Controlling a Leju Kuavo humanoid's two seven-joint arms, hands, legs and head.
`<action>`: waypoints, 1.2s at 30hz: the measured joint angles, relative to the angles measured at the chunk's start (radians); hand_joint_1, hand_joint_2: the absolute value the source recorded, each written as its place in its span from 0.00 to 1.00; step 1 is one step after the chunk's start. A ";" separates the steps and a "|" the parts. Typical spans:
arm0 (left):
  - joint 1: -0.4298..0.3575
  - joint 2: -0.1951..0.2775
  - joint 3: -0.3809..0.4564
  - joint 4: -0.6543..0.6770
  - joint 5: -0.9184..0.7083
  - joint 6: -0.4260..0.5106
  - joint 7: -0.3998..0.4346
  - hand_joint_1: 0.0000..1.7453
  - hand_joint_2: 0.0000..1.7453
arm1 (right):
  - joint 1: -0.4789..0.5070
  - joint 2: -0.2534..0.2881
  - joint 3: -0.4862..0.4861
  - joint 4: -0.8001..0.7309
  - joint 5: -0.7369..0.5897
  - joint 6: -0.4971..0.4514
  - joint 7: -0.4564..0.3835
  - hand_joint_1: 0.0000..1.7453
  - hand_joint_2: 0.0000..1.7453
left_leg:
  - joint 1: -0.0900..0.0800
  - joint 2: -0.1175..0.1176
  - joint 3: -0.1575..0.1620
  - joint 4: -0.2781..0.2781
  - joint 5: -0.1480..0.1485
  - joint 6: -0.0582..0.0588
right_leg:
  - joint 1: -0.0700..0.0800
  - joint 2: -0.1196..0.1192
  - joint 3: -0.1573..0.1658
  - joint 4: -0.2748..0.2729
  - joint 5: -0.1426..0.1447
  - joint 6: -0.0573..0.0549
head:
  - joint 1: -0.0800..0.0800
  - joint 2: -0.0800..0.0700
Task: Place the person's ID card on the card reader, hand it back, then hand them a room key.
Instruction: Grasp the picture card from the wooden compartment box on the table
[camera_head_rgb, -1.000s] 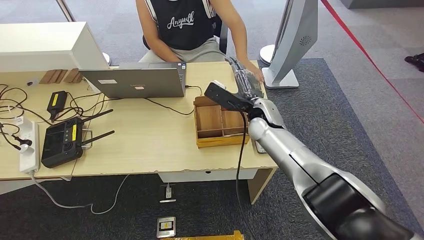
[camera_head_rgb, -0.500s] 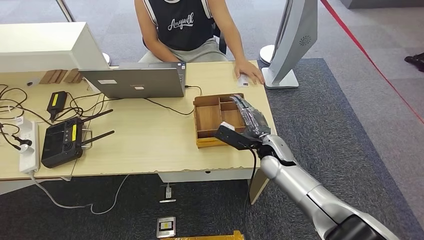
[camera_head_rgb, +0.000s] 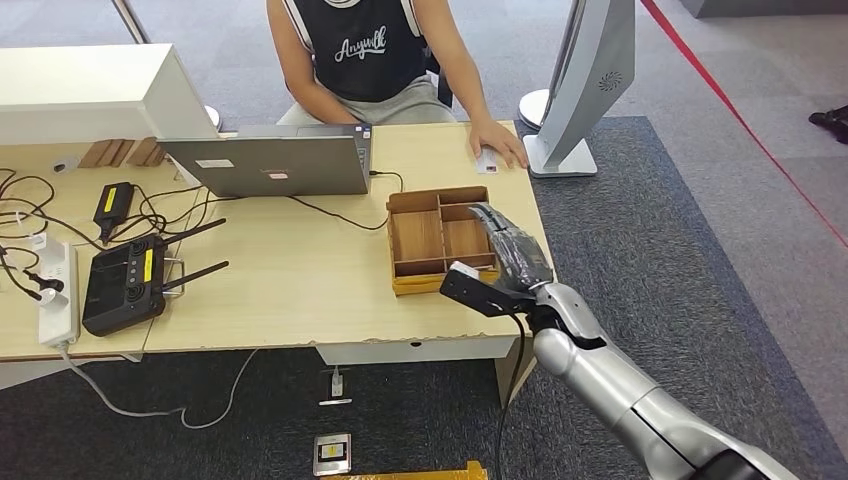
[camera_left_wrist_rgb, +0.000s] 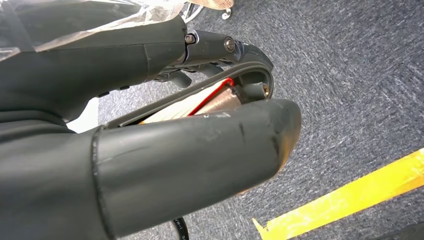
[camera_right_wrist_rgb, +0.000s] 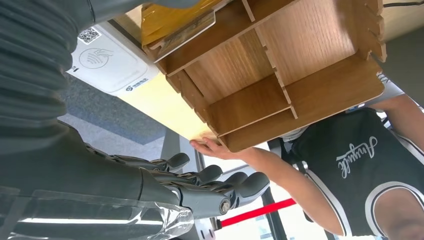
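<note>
right hand (camera_head_rgb: 510, 250) hovers over the near right part of the wooden tray (camera_head_rgb: 440, 240), at the desk's (camera_head_rgb: 290, 280) right end, fingers stretched out side by side and released, grasping nothing; in the right wrist view the same fingers (camera_right_wrist_rgb: 210, 177) lie straight and apart from the tray's edge. left hand (camera_left_wrist_rgb: 150, 145) sits close to its own camera over grey carpet, its thick thumb laid along a thin flat card (camera_left_wrist_rgb: 200, 102) with a red edge line; the card's long axis runs along the thumb, pointing out toward the fingertips, and the hand looks to be pinching it, though what kind of card it is cannot be told. the tray is a shallow box split by slats into several compartments; in the head view they look bare, while the right wrist view shows flat yellowish pieces in one corner compartment, too cropped to name. just beside the tray on the desk lies the white card reader (camera_right_wrist_rgb: 107, 62), marked with a contactless wave symbol and a small qr code. the person's hand (camera_head_rgb: 497, 143) rests flat at the far right corner of the desk, on a small pale card (camera_head_rgb: 487, 160). the person's black shirt (camera_head_rgb: 365, 45) carries white script, roughly "anywll". a grey laptop (camera_head_rgb: 270, 160) stands open, left of the tray.
</note>
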 joint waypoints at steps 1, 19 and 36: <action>0.000 0.000 0.000 0.000 0.000 0.000 0.000 0.00 0.00 | 0.001 -0.002 0.000 -0.003 0.000 0.000 0.000 0.00 1.00 | 0.000 0.000 0.000 0.000 0.000 0.000 | 0.000 0.000 0.000 0.000 0.000 0.000 | 0.000 0.000; -0.001 0.001 0.000 0.000 -0.007 -0.003 0.004 0.00 0.00 | 0.022 -0.020 0.006 -0.014 0.107 0.044 0.049 0.00 1.00 | 0.000 0.000 0.000 0.000 0.000 0.000 | 0.000 0.000 0.000 0.000 0.000 0.000 | 0.000 0.000; -0.002 0.001 0.000 0.000 -0.008 -0.011 0.023 0.00 0.00 | 0.013 0.010 0.020 0.034 0.171 0.045 0.083 0.00 1.00 | 0.000 0.000 0.000 0.000 0.000 0.000 | 0.000 0.000 0.000 0.000 0.000 0.000 | 0.000 0.000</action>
